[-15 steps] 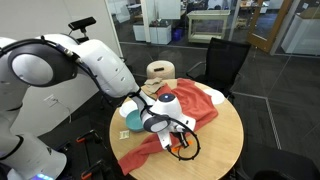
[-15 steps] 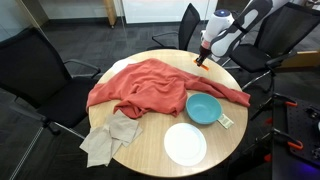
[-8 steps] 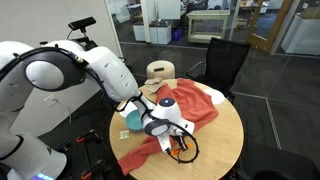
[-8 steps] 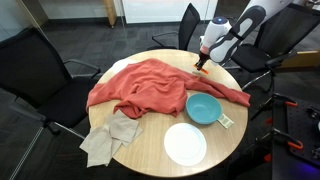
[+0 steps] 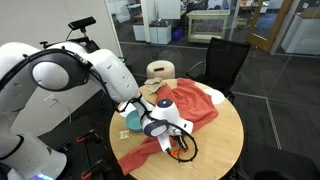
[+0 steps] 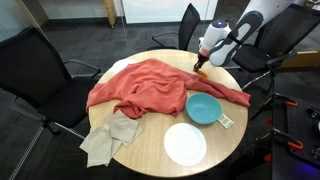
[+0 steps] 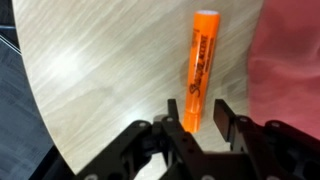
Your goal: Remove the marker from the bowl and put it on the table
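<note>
- Lying flat on the light wood table (image 7: 100, 70), the orange marker (image 7: 200, 70) is sitting out of the teal bowl (image 6: 203, 107). The bowl is standing empty, well apart from the marker and beside a white plate (image 6: 185, 144).
- The hand (image 7: 200, 122) is hovering over the marker's near end and straddling the barrel. Its jaws are opening, and they are sitting just clear of the barrel.
- The red-orange cloth (image 7: 290, 70) is lying just beside the marker on one side, and the table's curved rim is running near it on the other.
- Judging from this, the placing is looking almost finished. What is remaining is lifting straight away.
- If the hand is gripping while the arm is rising, the marker is going to come up with it and then drop.
- The barrel is round, so any sideways brush from the hand is likely to set it rolling toward the rim and off the table.
- A low retreat toward the cloth is risking a snagged fold that drags across the marker.
</note>
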Robot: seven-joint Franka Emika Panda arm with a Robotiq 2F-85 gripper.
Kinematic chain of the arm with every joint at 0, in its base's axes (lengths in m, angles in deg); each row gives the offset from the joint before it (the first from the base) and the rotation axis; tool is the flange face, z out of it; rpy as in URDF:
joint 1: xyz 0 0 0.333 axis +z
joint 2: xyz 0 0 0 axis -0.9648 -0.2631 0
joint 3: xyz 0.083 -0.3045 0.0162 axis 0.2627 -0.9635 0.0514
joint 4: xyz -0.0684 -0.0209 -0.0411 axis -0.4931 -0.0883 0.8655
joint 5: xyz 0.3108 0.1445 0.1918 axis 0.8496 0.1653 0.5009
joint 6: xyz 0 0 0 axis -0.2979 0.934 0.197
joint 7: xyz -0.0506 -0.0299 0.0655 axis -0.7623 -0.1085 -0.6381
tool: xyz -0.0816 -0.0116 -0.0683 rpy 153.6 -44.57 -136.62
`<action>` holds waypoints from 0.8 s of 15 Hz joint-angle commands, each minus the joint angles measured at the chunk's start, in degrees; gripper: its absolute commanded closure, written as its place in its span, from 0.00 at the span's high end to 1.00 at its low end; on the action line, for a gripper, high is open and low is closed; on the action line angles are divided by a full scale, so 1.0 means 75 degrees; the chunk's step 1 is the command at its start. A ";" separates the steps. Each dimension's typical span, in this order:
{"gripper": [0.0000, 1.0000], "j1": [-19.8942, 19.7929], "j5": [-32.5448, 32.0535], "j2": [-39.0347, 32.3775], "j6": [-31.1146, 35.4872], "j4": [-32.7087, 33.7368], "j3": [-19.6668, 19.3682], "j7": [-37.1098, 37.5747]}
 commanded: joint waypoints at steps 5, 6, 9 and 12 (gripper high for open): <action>1.00 0.0579 -0.0046 0.1686 0.1033 -0.1304 -0.0461 -0.0131; 1.00 0.0595 -0.0043 0.1967 0.0981 -0.1499 -0.0449 -0.0134; 1.00 0.0504 -0.0096 0.2661 0.0962 -0.1982 -0.0326 -0.0232; 1.00 0.0504 -0.0100 0.3180 0.0879 -0.2360 -0.0315 -0.0210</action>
